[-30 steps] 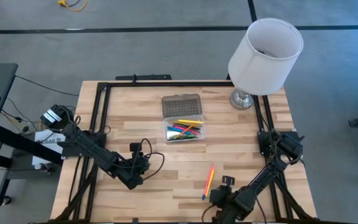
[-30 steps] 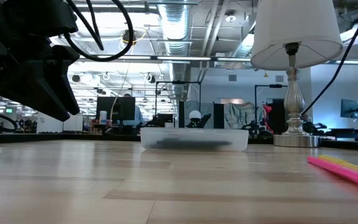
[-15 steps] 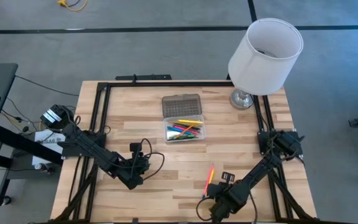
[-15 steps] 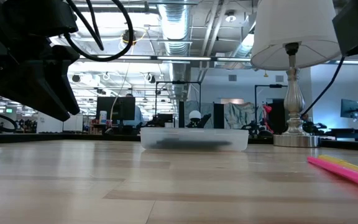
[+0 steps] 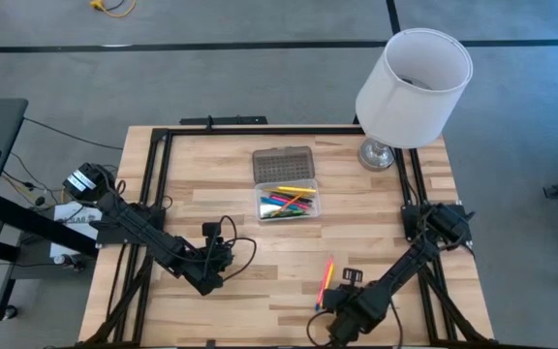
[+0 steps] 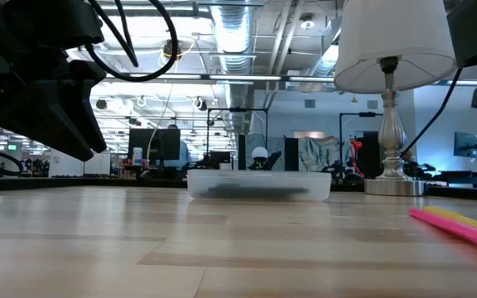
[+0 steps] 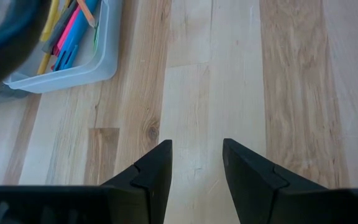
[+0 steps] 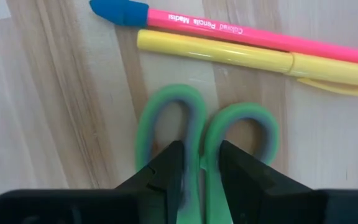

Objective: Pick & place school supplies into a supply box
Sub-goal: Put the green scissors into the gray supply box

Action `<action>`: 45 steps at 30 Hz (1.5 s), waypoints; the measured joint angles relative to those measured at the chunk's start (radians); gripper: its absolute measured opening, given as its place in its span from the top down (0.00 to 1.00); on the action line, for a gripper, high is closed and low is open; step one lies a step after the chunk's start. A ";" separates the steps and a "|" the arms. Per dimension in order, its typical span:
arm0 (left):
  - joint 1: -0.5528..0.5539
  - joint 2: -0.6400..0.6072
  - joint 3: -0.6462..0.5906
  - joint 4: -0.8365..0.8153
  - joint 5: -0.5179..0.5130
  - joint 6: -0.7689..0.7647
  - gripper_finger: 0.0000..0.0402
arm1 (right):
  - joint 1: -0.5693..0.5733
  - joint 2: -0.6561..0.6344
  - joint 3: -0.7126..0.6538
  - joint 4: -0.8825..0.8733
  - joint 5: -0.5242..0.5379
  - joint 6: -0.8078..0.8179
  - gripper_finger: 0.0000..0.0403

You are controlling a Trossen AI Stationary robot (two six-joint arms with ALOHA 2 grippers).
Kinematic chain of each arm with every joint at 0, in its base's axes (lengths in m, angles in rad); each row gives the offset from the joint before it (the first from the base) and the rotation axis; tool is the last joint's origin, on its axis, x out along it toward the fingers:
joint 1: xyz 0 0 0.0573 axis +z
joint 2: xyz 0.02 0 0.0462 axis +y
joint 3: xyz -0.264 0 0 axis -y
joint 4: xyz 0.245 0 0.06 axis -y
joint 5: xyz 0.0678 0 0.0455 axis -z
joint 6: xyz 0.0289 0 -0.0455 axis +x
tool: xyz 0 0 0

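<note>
Green-handled scissors [image 8: 204, 127] lie flat on the table near its near edge, beside a pink pen with a blue cap [image 8: 229, 28] and a yellow pen [image 8: 229, 59]. My right gripper [image 8: 201, 155] points down over the scissors' handles and is closing on them. In the high view that gripper [image 5: 327, 315] hides the scissors; the two pens [image 5: 325, 279] show just beyond it. The supply box [image 5: 289, 204], holding several coloured pens, stands mid-table with its dotted lid [image 5: 284, 165] folded back. My left gripper [image 7: 197, 162] hangs open over bare wood at the near left. My right gripper comes from above, pointing down, with one finger [image 8: 169, 165] in each handle loop. It is about to pinch the inner sides of the two loops [image 8: 201, 140] where they meet. The scissors lie flat on the table.
A lamp with a white shade [image 5: 413, 82] stands at the far right corner on its metal base [image 5: 378, 153]. Black frame rails [image 5: 158, 194] run along the table's left, right and far sides. Bare wood lies between the box and the grippers.
My right gripper has gone a little toward the table's far edge, coming over the scissors, and then kept still. In the low view its arm has come into the upper right corner. My left arm has not moved.
</note>
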 joint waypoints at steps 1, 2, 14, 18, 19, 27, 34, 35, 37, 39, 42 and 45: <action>0.000 0.000 0.000 0.000 0.000 0.000 0.66 | 0.002 0.000 0.000 0.002 0.006 0.000 0.78; 0.000 0.000 0.000 0.000 0.000 0.000 0.66 | 0.005 0.000 0.000 0.004 0.011 0.000 0.78; 0.000 0.000 0.000 0.000 -0.001 0.000 0.66 | 0.027 0.000 0.000 0.038 0.061 0.001 0.83; 0.000 0.000 0.000 0.000 -0.001 0.000 0.66 | 0.026 0.001 0.000 0.039 0.063 0.016 0.83; 0.000 0.000 0.000 0.000 -0.001 0.000 0.66 | 0.026 0.001 0.000 0.039 0.063 0.016 0.82; 0.000 0.000 0.000 0.000 -0.001 0.000 0.66 | 0.028 0.004 0.017 0.013 0.068 0.019 0.82; 0.000 0.000 0.000 0.001 -0.001 0.000 0.66 | 0.046 0.013 0.068 -0.056 0.129 0.019 0.83; 0.000 0.000 0.000 0.002 -0.001 0.000 0.66 | 0.045 0.014 0.073 -0.068 0.135 0.019 0.83; 0.000 0.000 0.000 0.004 0.000 0.000 0.66 | 0.046 0.014 0.081 -0.080 0.155 0.019 0.83; 0.000 0.000 0.000 0.004 0.000 0.000 0.66 | 0.046 0.014 0.084 -0.090 0.170 0.020 0.83; 0.000 0.000 0.000 0.005 0.000 0.000 0.66 | 0.050 0.014 0.084 -0.103 0.164 0.019 0.83; 0.000 0.000 0.000 0.005 0.000 0.000 0.66 | 0.050 0.013 0.085 -0.114 0.160 0.020 0.83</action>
